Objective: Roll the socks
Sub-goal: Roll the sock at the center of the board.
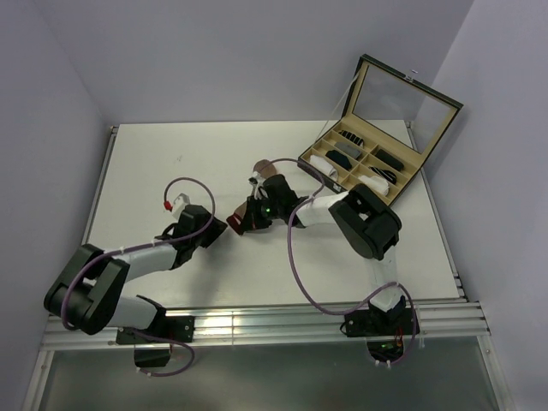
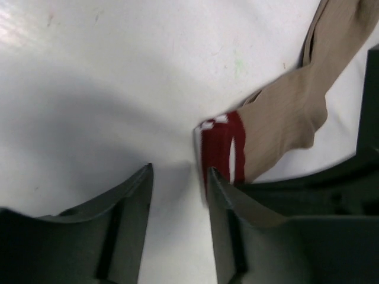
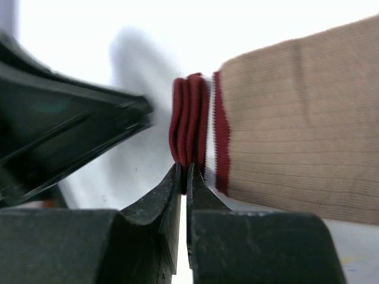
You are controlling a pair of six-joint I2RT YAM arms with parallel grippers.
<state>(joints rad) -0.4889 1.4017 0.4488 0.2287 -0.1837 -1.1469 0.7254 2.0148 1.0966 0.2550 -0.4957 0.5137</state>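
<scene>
**Right tool (image 3: 183,177) clamped on the cuff, rolling barely begun**

Right tool fingers fill the bottom of the right wrist view, closed together on the edge of the red cuff (image 3: 189,118) of the tan sock (image 3: 296,130). The cuff is bunched into several folds just above the tips. Next to it, the left tool (image 2: 177,174) is released. Its jaws stand apart with only bare table (image 2: 89,71) between them, and the cuff lies against the outer side of one finger, not inside the gap.

Beyond the cuff, the tan sock runs away from both tools, flat and slightly creased. Its leg bends once before it leaves the left wrist view. From above, the two tools meet near the middle of the table, with the sock stretching away from them toward the far side.

By my reading the task is at an early stage. The cuff is gathered and held, but no tight roll has formed and most of the sock's length lies unrolled. I can make out a white sock roll in the open box from above. Only the tan sock seems left to roll.

The tan sock is a ribbed knit, soft and limp, with a dark red band and thin white stripes at the cuff. An open box (image 1: 401,96) holding small sock rolls sits well apart, at the far right of the table.
</scene>
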